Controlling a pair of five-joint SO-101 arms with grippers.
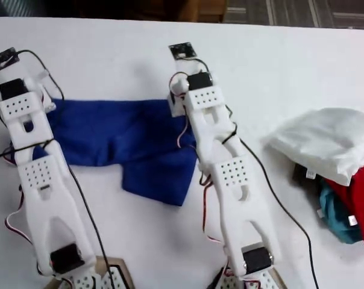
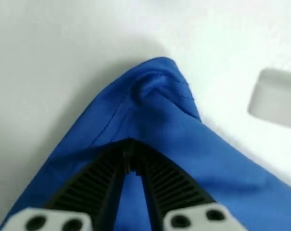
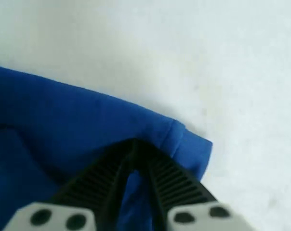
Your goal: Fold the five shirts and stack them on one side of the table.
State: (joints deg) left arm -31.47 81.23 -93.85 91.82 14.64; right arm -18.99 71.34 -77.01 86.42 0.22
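A blue shirt [image 1: 119, 141] lies partly folded on the white table [image 1: 109, 54], stretched between my two arms. At its left end sits my left gripper [image 2: 129, 146], fingertips pressed together on the cloth just behind a puckered corner [image 2: 157, 79]. At the shirt's right end, close to a hemmed corner [image 3: 191, 147], my right gripper [image 3: 134, 143] is likewise shut on the blue fabric. From above, the left arm [image 1: 40, 174] covers the shirt's left edge and the right arm [image 1: 221, 162] covers its right edge. A folded flap [image 1: 158, 180] hangs toward the front.
A loose pile at the right edge holds a white shirt [image 1: 326, 141] on top, a red one [image 1: 360, 195] and a teal one [image 1: 335, 211] beneath. Black cables trail along both arms. Bare table stretches behind the blue shirt.
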